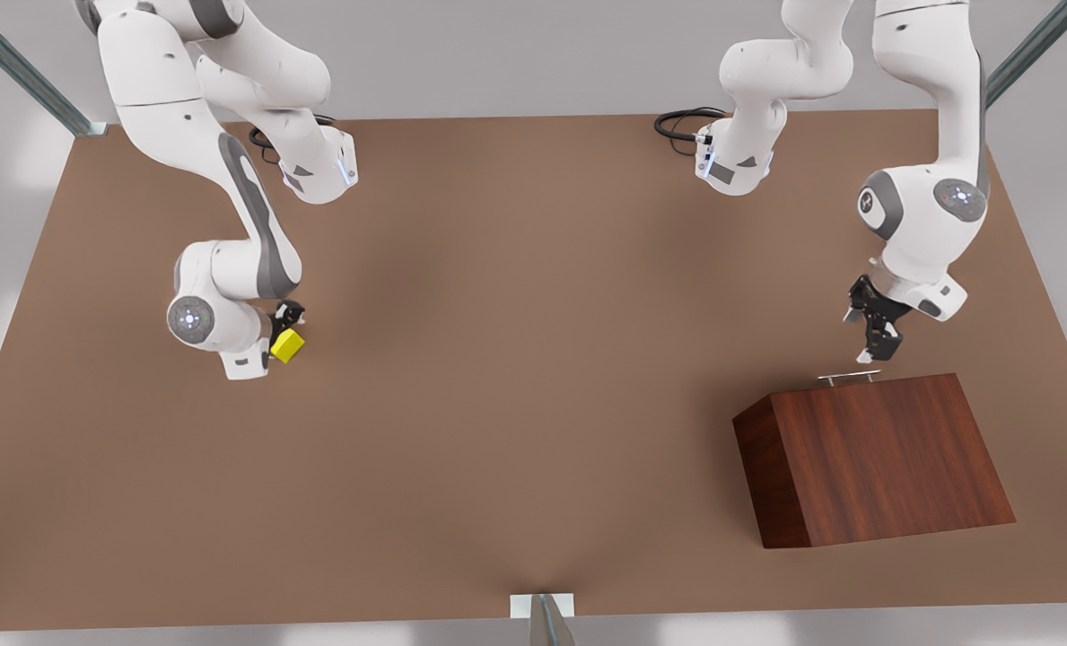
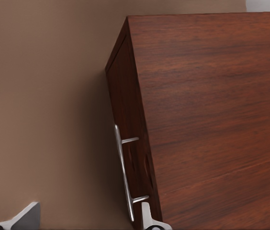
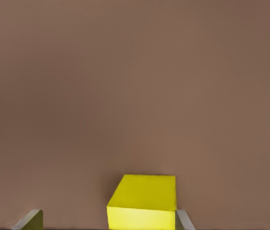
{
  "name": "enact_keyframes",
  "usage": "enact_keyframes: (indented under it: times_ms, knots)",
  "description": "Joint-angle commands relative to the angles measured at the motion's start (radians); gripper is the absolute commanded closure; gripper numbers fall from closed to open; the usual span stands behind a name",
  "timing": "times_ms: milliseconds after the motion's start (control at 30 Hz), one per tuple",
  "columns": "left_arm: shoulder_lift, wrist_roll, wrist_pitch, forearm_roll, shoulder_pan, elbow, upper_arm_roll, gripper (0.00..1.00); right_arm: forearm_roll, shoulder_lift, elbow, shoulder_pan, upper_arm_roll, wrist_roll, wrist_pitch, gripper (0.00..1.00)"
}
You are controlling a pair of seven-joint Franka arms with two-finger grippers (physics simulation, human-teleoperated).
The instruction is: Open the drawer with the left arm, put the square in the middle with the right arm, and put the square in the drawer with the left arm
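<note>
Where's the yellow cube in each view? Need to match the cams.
Front view: the yellow cube sits on the front view's left, at the right claw.
Left wrist view: not in it; it looks at the cabinet and its handle.
Right wrist view: the cube lies between the right claw's fingertips.
Shared landmark: the brown tabletop.

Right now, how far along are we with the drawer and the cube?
Nothing is finished yet. The drawer looks shut, flush with the cabinet. In hand: the left gripper, open, hangs just above the handle without gripping it; the right gripper, open, straddles the cube on the front view's left. Left: pull the drawer open, move the cube to the middle, then put it in the drawer.
</note>
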Motion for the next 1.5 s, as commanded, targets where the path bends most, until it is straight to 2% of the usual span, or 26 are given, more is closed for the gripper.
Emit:
enact_keyframes:
  times_ms: [0,533,833,1133,1467]
  knots:
    - [0.003,-0.001,0.002,-0.009,0.004,-0.001,0.0,0.0,0.0,0.0,-0.022,0.0,-0.004,-0.005,0.034,0.0]
    - [0.118,-0.009,0.1,-0.045,0.03,0.0,0.006,0.0,-0.095,0.019,-0.153,-0.002,-0.029,-0.025,0.244,0.0]
    - [0.153,-0.009,0.121,-0.047,0.03,0.002,0.006,0.0,-0.095,-0.046,-0.17,-0.014,-0.03,-0.023,0.175,0.0]
    - [0.162,-0.01,0.123,-0.056,0.03,0.0,0.006,0.0,-0.1,-0.072,-0.263,-0.051,-0.03,-0.448,0.289,0.0]
    - [0.135,-0.058,0.089,-0.056,0.03,-0.027,0.003,0.0,-0.1,-0.038,-0.318,-0.057,-0.03,-0.445,0.422,0.0]
